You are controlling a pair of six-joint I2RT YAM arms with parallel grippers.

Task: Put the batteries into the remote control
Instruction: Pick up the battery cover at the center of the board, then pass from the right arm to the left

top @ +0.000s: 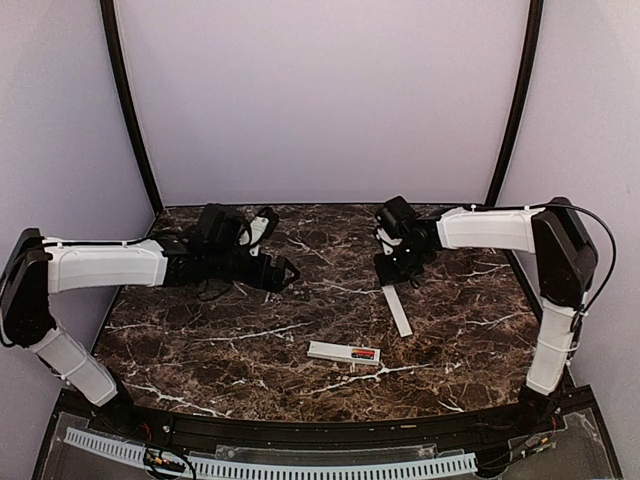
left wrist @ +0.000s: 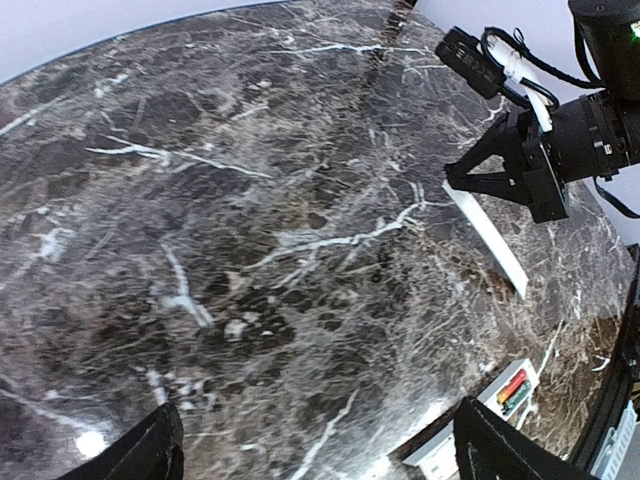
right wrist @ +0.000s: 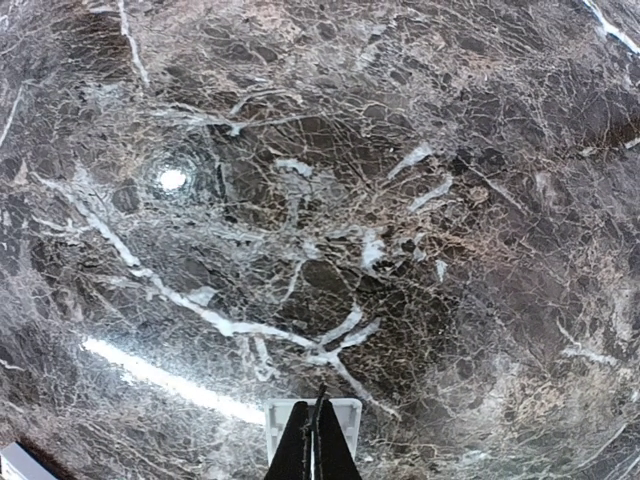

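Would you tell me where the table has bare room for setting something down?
The near-left stretch of the table, between the left gripper and the remote, is bare; so is the far middle. It is crowded centre-right, where the right gripper holds a pale strip near the remote.

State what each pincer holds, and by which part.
The right pincer grips the pale-grey strip by its far end; the left pincer is open, holding nothing.

L claw (top: 288, 272) open, R claw (right wrist: 319, 412) closed
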